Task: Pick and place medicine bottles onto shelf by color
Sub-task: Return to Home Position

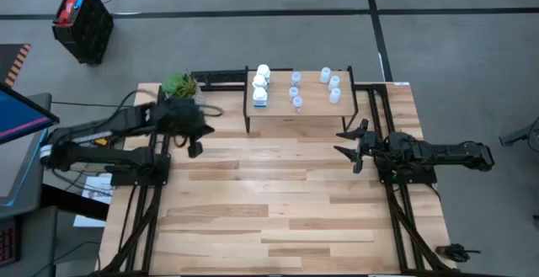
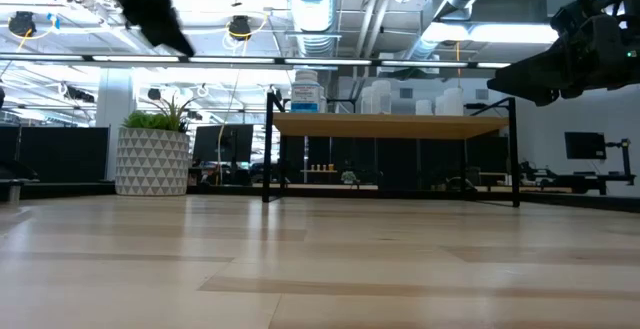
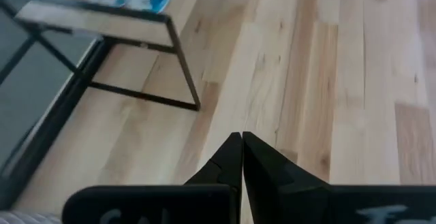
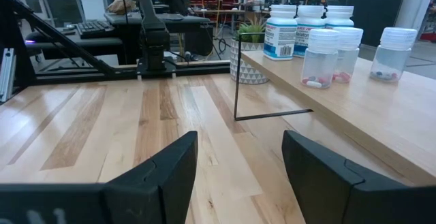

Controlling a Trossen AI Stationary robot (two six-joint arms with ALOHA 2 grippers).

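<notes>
On the shelf at the table's far edge stand the medicine bottles. Three white bottles are packed in a column at its left end. Six clear bottles are spread loosely over the middle and right.

The high view gives pale caps and a bit of blue label on the front white bottle. The right wrist view shows blue-and-white labels on the white ones and small pinkish pills in the bottoms of the clear ones. The low view shows the shelf's light top on thin black legs, all the bottles upright. The left wrist view catches just one shelf corner, a leg and a blurred blue-edged label.

The white bottles sit close to the shelf's left edge; the clear ones have room around them.

The left gripper, fingers pressed together on nothing, hangs left of the shelf, near the plant pot. The right gripper, jaws spread wide and empty, is off the shelf's front right leg, apart from it. Bare planks lie wide in front of both.
</notes>
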